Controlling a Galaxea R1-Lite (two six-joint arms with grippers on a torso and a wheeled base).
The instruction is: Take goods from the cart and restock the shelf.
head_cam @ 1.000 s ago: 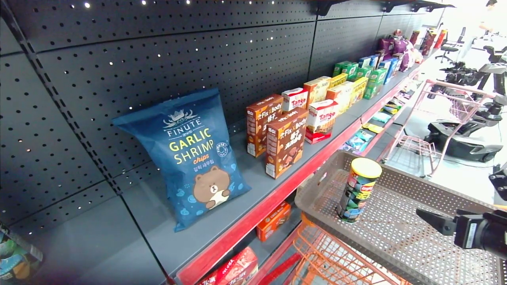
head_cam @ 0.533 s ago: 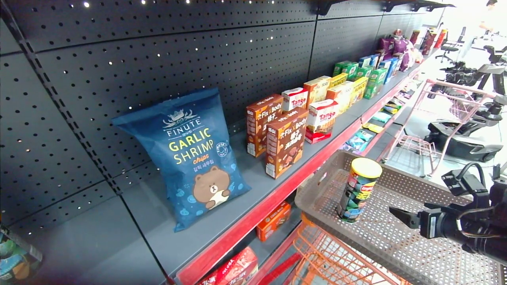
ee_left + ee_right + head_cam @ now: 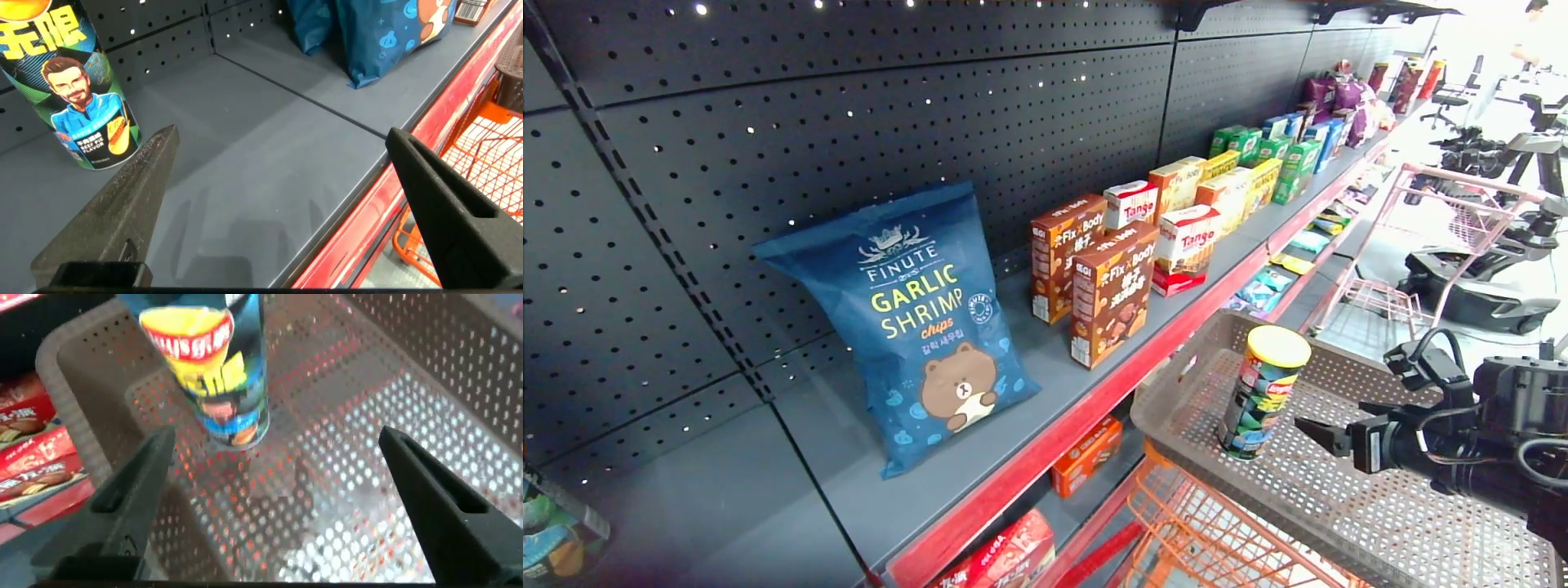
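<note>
A tall chip can (image 3: 1262, 390) with a yellow lid stands upright in the grey perforated cart basket (image 3: 1372, 506); the right wrist view sees the same can (image 3: 214, 371). My right gripper (image 3: 1313, 433) hangs open over the basket, a short way to the right of the can and apart from it, fingers (image 3: 131, 498) spread with nothing between them. My left gripper (image 3: 278, 204) is open above the bare grey shelf board (image 3: 270, 163), near a green can (image 3: 73, 90) standing on it. A blue chips bag (image 3: 915, 318) leans on the shelf's back panel.
Brown boxes (image 3: 1107, 282) and rows of other cartons (image 3: 1217, 188) fill the shelf to the right of the bag. The shelf has a red front edge (image 3: 1045, 457); packets lie on lower shelves. An orange wire cart frame (image 3: 1217, 539) sits under the basket. A pink cart (image 3: 1437, 237) stands farther off.
My right arm has come in from the right edge toward the chip can, its tip now much closer to it. The can, the bag and the boxes have not moved.
</note>
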